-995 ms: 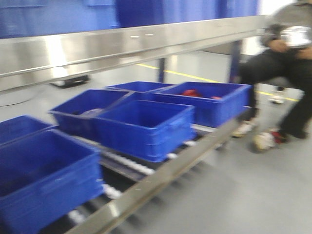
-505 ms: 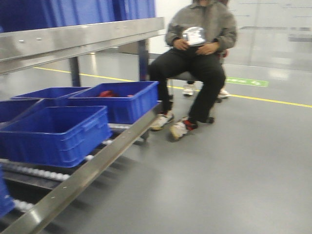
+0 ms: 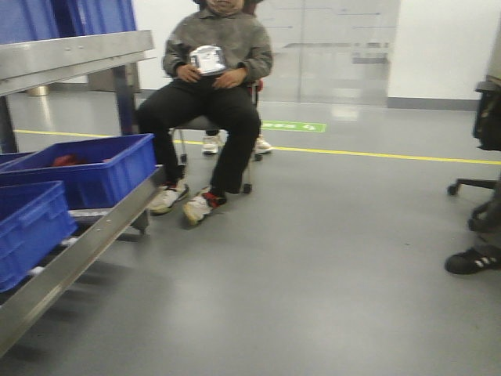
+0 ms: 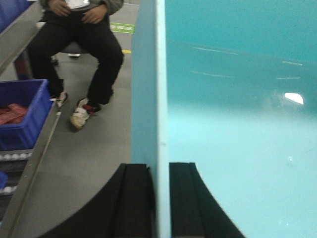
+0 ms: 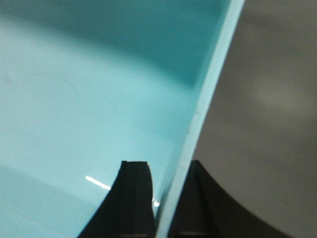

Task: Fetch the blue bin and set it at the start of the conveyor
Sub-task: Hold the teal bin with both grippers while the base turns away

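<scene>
Two wrist views show what the front view lacks: the cyan bin [image 4: 237,124], carried between the arms. The left fingers [image 4: 136,198] clench its left wall and the right fingers [image 5: 134,198] its right wall, one finger inside and one outside each. The front view shows a seated person [image 3: 211,86], dark bins [image 3: 86,168] on a shelf [image 3: 78,254] at left, and grey floor [image 3: 329,258]

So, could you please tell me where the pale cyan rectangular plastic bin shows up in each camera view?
Left wrist: the pale cyan plastic bin fills the right half, its wall pinched by the left gripper.
Right wrist: it fills the left side, its wall pinched by the right gripper.
Front-facing: not in it.
Shared landmark: the seated person in black trousers, front and left-wrist views only.
</scene>
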`<state>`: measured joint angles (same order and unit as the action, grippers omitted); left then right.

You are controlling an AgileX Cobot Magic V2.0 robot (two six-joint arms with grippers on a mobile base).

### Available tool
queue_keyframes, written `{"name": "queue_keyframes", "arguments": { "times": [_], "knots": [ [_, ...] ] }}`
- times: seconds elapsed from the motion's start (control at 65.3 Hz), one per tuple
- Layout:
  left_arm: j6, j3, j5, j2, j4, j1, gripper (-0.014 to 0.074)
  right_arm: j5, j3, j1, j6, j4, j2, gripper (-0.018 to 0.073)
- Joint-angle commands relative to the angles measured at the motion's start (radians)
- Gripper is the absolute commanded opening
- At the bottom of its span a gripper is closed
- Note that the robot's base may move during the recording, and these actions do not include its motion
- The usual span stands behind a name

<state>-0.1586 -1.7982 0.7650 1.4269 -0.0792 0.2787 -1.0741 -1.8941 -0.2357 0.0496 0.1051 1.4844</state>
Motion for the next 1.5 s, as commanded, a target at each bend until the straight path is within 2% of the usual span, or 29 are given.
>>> {"name": "queue_keyframes", "arguments": {
  "times": [0.0, 1.485],
  "knots": [
    [-0.008, -0.011, -0.074, -0.012, 0.005, -0.002, -0.0111, 0.016, -0.011, 0.005, -0.031, -0.025, -0.018, -0.0153],
    [-0.008, -0.011, -0.074, -0.012, 0.003, -0.002, -0.0111, 0.016, -0.011, 0.005, -0.031, -0.025, -0.018, -0.0153]
  ]
}}
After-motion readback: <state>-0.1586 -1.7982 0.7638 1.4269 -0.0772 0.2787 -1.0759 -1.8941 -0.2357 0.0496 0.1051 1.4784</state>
